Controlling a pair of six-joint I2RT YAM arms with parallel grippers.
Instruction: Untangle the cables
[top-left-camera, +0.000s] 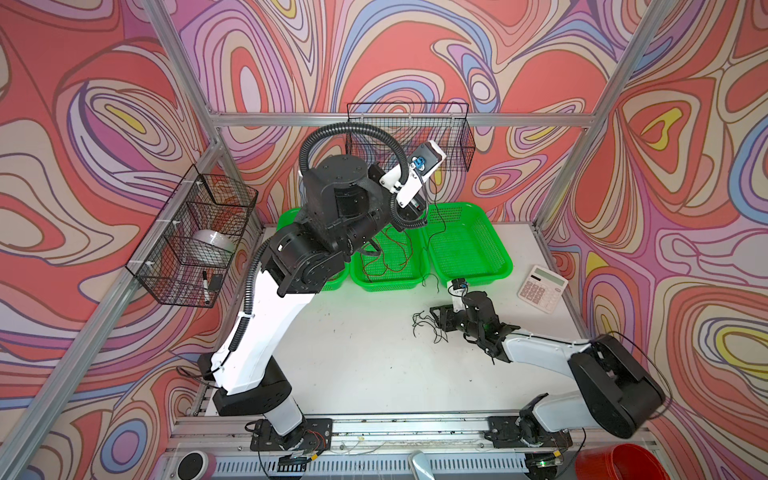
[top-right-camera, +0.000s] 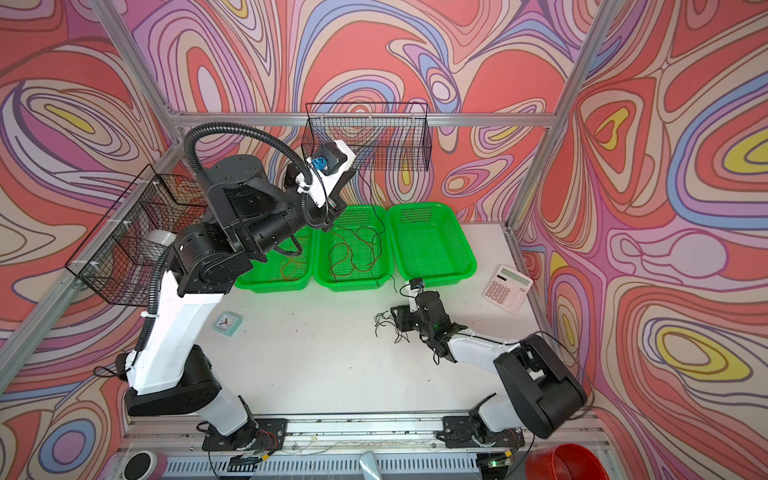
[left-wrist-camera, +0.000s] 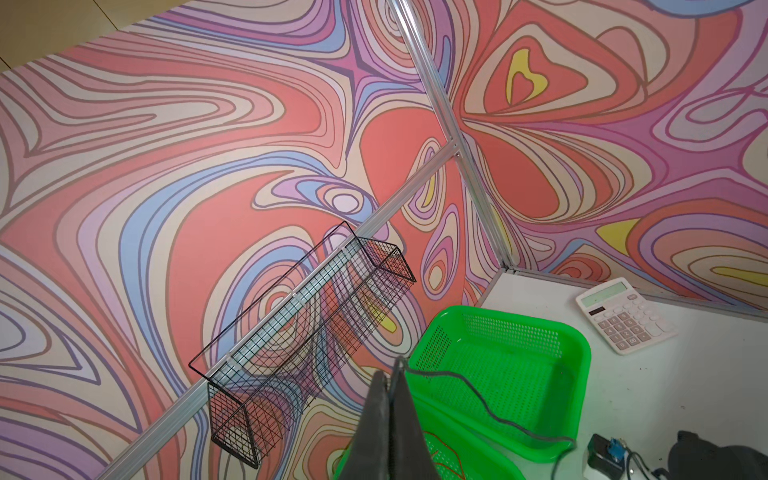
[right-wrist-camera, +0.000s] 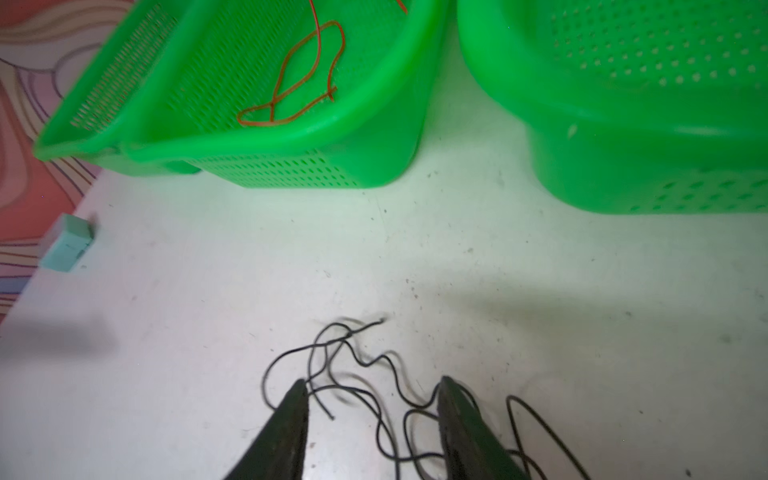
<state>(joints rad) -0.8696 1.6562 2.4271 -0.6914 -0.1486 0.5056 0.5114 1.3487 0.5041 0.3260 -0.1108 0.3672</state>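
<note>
My left gripper (left-wrist-camera: 392, 374) is raised high by the back wall and shut on one black cable (left-wrist-camera: 458, 376). That cable hangs down past the green baskets in both top views (top-left-camera: 444, 226) (top-right-camera: 381, 226). Orange and red-brown cables lie in the middle green basket (top-left-camera: 386, 253) (top-right-camera: 353, 249) (right-wrist-camera: 299, 83), and more lie in the left basket (top-right-camera: 291, 264). A loose tangle of black cables (top-left-camera: 422, 324) (top-right-camera: 384, 322) (right-wrist-camera: 367, 365) rests on the white table. My right gripper (right-wrist-camera: 374, 384) (top-left-camera: 438, 316) stands open low over that tangle, with strands between its fingers.
The right green basket (top-left-camera: 500, 266) (left-wrist-camera: 582, 349) holds nothing. A calculator (top-left-camera: 542, 291) (left-wrist-camera: 625, 316) lies at the right. A teal clock (top-right-camera: 227, 323) sits on the left. Wire baskets hang on the back wall (top-left-camera: 409, 137) and left wall (top-left-camera: 195, 237). A red bin (top-left-camera: 619, 461) stands outside the front rail.
</note>
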